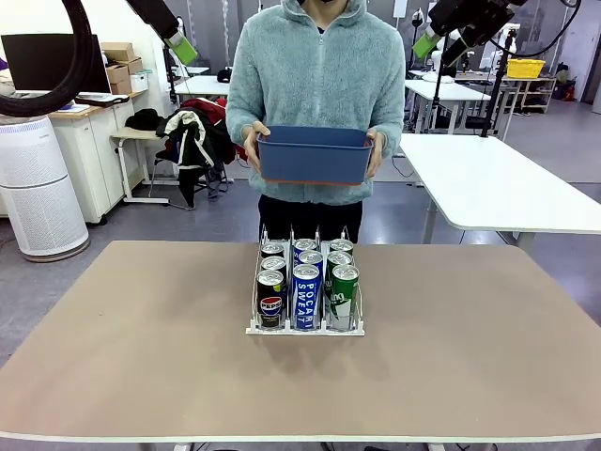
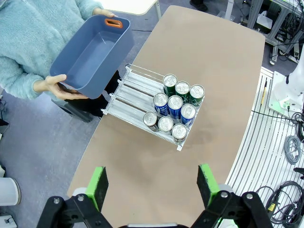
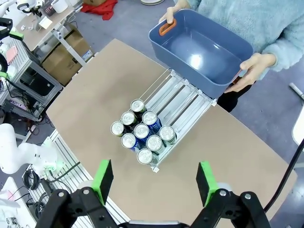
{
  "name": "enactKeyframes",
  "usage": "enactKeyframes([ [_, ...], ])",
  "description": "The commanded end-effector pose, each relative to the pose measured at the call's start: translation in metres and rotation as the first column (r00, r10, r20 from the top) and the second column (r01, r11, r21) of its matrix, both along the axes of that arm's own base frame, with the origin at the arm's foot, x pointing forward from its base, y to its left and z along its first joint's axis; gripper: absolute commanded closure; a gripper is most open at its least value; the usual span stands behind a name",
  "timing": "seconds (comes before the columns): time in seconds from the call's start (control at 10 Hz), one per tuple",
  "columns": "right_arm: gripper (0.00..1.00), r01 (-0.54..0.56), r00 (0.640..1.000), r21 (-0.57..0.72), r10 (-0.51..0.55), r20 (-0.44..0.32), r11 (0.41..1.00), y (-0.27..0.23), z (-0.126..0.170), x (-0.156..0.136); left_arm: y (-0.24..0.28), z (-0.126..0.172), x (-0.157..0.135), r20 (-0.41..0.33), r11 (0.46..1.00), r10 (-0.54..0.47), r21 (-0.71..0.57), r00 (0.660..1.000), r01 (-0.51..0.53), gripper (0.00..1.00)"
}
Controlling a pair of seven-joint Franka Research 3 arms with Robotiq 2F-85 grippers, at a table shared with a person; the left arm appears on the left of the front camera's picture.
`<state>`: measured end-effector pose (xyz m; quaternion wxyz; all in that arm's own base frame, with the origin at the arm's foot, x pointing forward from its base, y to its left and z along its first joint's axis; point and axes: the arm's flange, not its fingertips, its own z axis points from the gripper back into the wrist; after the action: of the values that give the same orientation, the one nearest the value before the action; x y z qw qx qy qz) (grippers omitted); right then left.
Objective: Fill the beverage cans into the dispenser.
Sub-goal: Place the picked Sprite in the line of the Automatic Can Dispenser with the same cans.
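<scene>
Loading looks finished: nine beverage cans (image 1: 306, 287) fill the dispenser (image 1: 305, 328) mid-table, both grippers (left gripper (image 2: 152, 186), right gripper (image 3: 155, 177)) spread empty overhead; next, just confirming, while the person holds the empty bin (image 1: 314, 155)

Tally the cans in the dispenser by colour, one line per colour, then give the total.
Black Pepsi cans: 3
Blue Pocari Sweat cans: 3
Green cans: 3
Total: 9 cans, three to a lane in the dispenser.
</scene>
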<state>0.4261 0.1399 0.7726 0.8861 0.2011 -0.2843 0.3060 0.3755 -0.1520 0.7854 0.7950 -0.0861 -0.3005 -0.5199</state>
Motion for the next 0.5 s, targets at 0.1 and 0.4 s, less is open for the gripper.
enactKeyframes([
  [0.1, 0.06, -0.029, 1.0, 0.035, 0.029, 0.009, 0.999, -0.0013, 0.0038, 0.0003, 0.0034, -0.0035, -0.0005, 0.011, 1.0, -0.008, 0.002, 1.0, 0.008, 0.0],
  [0.4, 0.06, -0.031, 0.999, 0.039, 0.031, 0.011, 0.999, 0.0007, 0.005, -0.0009, 0.0034, -0.0035, -0.0005, 0.011, 1.0, -0.008, 0.002, 1.0, 0.008, 0.0],
])
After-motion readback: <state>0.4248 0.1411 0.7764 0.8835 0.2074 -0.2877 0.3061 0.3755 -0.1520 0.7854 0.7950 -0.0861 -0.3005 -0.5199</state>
